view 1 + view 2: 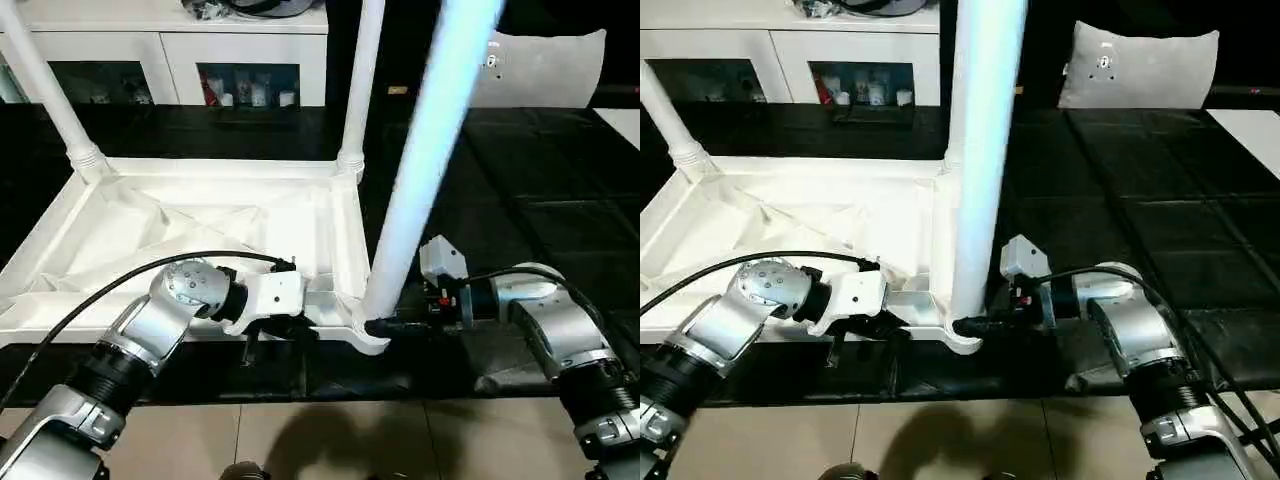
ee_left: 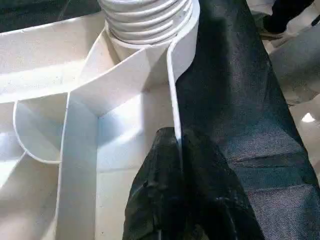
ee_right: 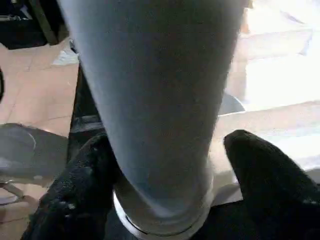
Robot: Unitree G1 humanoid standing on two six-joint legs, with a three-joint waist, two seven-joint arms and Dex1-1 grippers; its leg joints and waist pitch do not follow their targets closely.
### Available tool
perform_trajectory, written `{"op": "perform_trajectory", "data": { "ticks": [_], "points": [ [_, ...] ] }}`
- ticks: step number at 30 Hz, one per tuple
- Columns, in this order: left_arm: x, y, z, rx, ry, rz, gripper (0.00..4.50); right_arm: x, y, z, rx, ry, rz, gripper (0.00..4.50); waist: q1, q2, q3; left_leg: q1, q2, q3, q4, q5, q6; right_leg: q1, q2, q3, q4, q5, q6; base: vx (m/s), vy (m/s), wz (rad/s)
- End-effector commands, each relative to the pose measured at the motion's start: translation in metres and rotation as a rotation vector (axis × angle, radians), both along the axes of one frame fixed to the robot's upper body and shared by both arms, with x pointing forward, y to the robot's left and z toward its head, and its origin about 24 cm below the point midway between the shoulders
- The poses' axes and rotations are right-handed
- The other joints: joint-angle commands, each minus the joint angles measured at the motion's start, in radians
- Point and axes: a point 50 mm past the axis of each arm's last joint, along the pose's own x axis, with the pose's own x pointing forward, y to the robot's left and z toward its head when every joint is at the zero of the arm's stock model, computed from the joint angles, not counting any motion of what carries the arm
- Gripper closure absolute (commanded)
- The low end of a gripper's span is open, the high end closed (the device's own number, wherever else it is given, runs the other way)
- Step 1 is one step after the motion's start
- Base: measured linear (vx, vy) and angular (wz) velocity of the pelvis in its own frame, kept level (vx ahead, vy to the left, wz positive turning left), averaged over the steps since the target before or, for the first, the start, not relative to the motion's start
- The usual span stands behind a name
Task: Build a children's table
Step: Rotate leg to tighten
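The children's table lies upside down on a black mat, its white ribbed tabletop point(image 1: 200, 225) facing up. Three white legs stand in corner sockets: far left point(image 1: 45, 85), far right point(image 1: 362, 80) and the near-right leg point(image 1: 425, 170), which rises close to my head. My left gripper point(image 2: 180, 200) is shut on the tabletop's thin near rim point(image 2: 172, 85), just beside the near-right socket. My right gripper point(image 3: 167, 142) is open around the base of the near-right leg. One finger point(image 3: 85, 170) lies against the tube and the other point(image 3: 255, 165) stands a little off it.
A white cabinet with glass doors point(image 1: 160, 60) stands behind the table. A grey cushion point(image 1: 1140, 65) leans at the back right. The black mat point(image 1: 520, 200) stretches to the right, and tan floor point(image 1: 330, 440) begins at its near edge.
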Motion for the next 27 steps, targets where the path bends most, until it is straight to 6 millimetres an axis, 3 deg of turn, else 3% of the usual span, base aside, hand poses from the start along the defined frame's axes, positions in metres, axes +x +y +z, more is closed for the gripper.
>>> {"op": "perform_trajectory", "data": {
  "ticks": [1, 10, 17, 18, 24, 27],
  "points": [
    [-0.004, -0.008, 0.002, 0.028, -0.002, -0.104, 4.5, -0.001, 0.001, -0.004, -0.018, 0.02, 0.012, 1.17, -0.002, -0.007, -0.081, -0.002, 0.018, 0.009, -0.056, -0.121, 0.073, 0.061, -0.071, 0.052, -0.074, -0.235, -0.16, 0.0, 0.0, 0.0],
    [-0.004, -0.006, 0.001, 0.01, 0.028, -0.095, 4.5, -0.006, 0.003, -0.009, 0.007, 0.098, 0.028, 1.88, -0.001, -0.01, -0.082, -0.002, 0.018, 0.009, -0.057, -0.118, 0.072, 0.063, -0.071, 0.052, -0.074, -0.236, -0.156, 0.0, 0.0, 0.0],
    [-0.004, -0.008, 0.002, -0.04, 0.054, -0.039, 4.5, -0.008, 0.011, -0.013, 0.036, 0.144, -0.027, 2.11, -0.001, -0.007, -0.081, 0.0, 0.018, 0.008, -0.058, -0.13, 0.061, 0.061, -0.071, 0.051, -0.076, -0.248, -0.155, 0.0, 0.0, 0.0],
    [-0.004, -0.008, 0.002, -0.041, 0.055, -0.037, 4.5, -0.008, 0.011, -0.013, 0.036, 0.144, -0.03, 2.14, -0.001, -0.001, -0.081, 0.001, 0.019, 0.007, -0.059, -0.135, 0.058, 0.061, -0.071, 0.051, -0.076, -0.255, -0.156, 0.0, 0.0, 0.0],
    [0.008, -0.03, 0.012, -0.21, 0.087, 0.276, 4.5, 0.024, 0.027, -0.021, 0.048, 0.12, -0.494, 2.14, -0.032, -0.003, -0.073, 0.007, 0.009, 0.0, -0.065, -0.228, 0.007, 0.06, -0.072, 0.041, -0.098, -0.459, -0.101, 0.0, 0.0, 0.0],
    [0.011, -0.045, 0.014, -0.26, 0.09, 0.389, 4.5, 0.034, 0.035, -0.025, 0.056, 0.157, -0.67, 2.22, -0.053, -0.003, -0.075, 0.002, 0.008, -0.003, -0.064, -0.214, -0.002, 0.062, -0.071, 0.041, -0.096, -0.438, -0.1, 0.0, 0.0, 0.0]
  ]
}}
